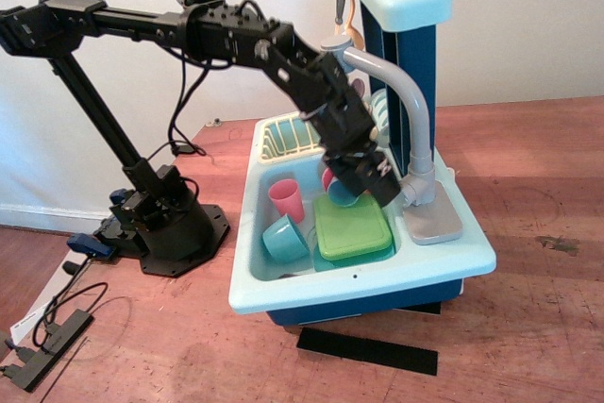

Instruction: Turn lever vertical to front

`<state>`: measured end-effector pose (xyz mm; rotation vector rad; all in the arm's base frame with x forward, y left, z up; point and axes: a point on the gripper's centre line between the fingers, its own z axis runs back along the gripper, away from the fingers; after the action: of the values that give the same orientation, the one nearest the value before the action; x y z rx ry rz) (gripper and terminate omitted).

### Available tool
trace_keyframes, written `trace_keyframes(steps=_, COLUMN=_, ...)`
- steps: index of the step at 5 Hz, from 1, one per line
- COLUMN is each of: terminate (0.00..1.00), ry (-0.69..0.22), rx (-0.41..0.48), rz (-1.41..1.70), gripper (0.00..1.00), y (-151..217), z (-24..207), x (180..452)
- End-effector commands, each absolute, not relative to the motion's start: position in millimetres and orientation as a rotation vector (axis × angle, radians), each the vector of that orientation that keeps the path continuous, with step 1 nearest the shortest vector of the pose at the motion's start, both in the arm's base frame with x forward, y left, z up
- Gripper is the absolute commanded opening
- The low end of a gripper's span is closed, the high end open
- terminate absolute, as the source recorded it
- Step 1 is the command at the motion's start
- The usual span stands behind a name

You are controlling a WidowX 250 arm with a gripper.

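The grey toy faucet [408, 106] stands on a grey base plate [436, 225] at the right of the light blue sink [377, 282]. A short grey peg, the lever [408, 198], sticks out from the base collar toward the left. My black gripper [380, 188] hangs over the sink basin, just left of the faucet base and close to the lever. Its tip is above the green tray [352, 226]. The fingers are dark and bunched, so I cannot tell whether they are open, or whether they touch the lever.
The basin holds a pink cup [287, 199], a teal cup [284, 239], and a pink bowl with a blue cup [340, 192] behind my gripper. A yellow dish rack [288, 136] sits at the back left. A blue and white tower [401, 7] rises behind the faucet.
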<state>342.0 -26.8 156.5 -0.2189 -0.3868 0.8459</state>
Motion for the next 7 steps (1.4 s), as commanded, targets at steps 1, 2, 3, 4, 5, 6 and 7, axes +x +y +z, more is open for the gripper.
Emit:
trace_keyframes(steps=1, terminate=0.00, ry=-0.443, rx=-0.251, rz=0.919, gripper=1.00, y=-19.0, z=163.0, x=314.7)
trace_keyframes(steps=2, terminate=0.00, ry=-0.455, rx=-0.241, rz=0.963, gripper=1.00, y=-15.3, z=169.0, x=285.9)
trace_keyframes(steps=3, terminate=0.00, ry=-0.452, rx=-0.211, rz=0.978, gripper=1.00, y=-9.2, z=185.6, x=253.2)
trace_keyframes(steps=4, terminate=0.00, ry=-0.452, rx=-0.211, rz=0.978, gripper=1.00, y=-9.2, z=185.6, x=253.2)
trace_keyframes(steps=5, terminate=0.00, ry=-0.452, rx=-0.211, rz=0.978, gripper=1.00, y=-9.2, z=185.6, x=253.2)
trace_keyframes(steps=6, terminate=0.00, ry=-0.452, rx=-0.211, rz=0.978, gripper=1.00, y=-9.2, z=185.6, x=253.2)
trace_keyframes(steps=7, terminate=0.00, ry=-0.452, rx=-0.211, rz=0.978, gripper=1.00, y=-9.2, z=185.6, x=253.2)
